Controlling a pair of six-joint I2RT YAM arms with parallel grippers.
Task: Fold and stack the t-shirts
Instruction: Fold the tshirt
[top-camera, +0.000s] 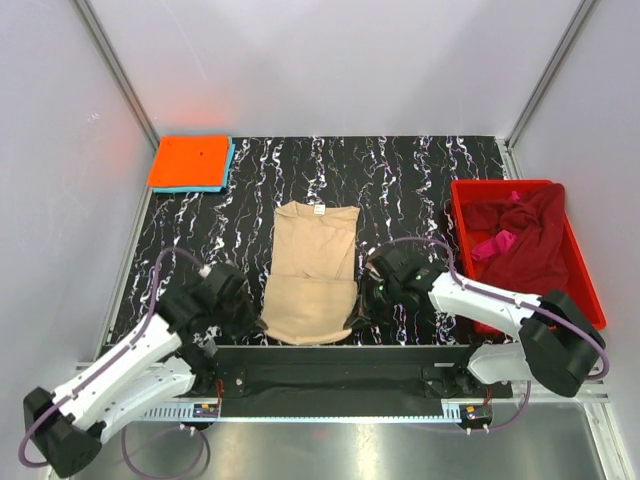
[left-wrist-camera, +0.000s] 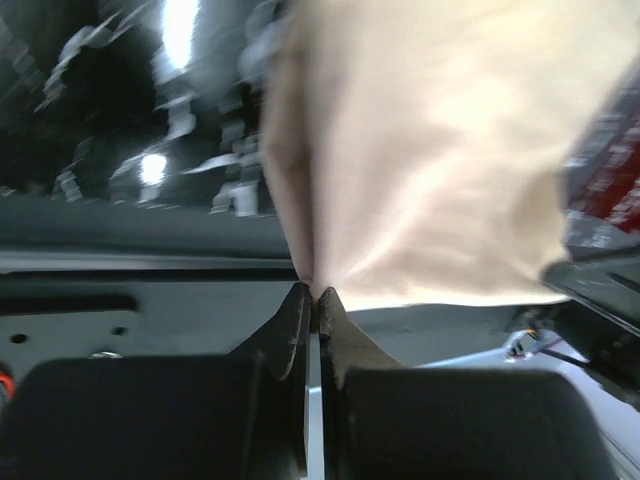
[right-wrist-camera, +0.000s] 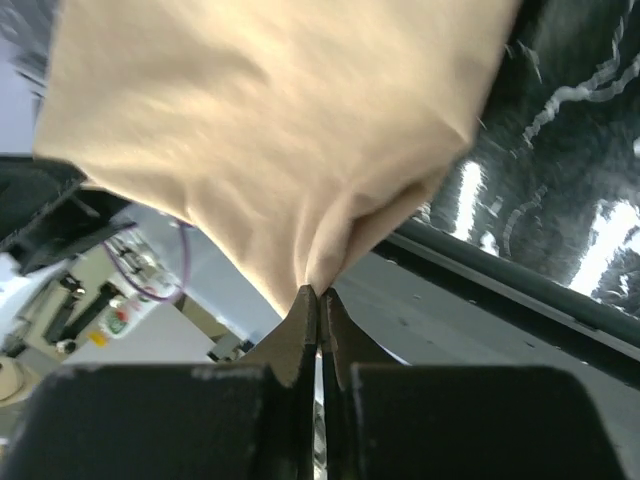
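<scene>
- I find bare table (top-camera: 410, 180) across the far half, passable between the folded orange stack (top-camera: 190, 162) in the far left corner and the red bin (top-camera: 500, 184) on the right.
- The tan t-shirt (top-camera: 312, 270) takes the centre, with a bare strip down either side.
- The left gripper (left-wrist-camera: 313, 292) and right gripper (right-wrist-camera: 318, 292), pinched on its near corners, block both strips at the near edge.

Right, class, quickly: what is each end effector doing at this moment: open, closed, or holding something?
Left end effector: closed, pinching the near left corner of the tan t-shirt.
Right end effector: closed, pinching the tan t-shirt's near right corner.
</scene>
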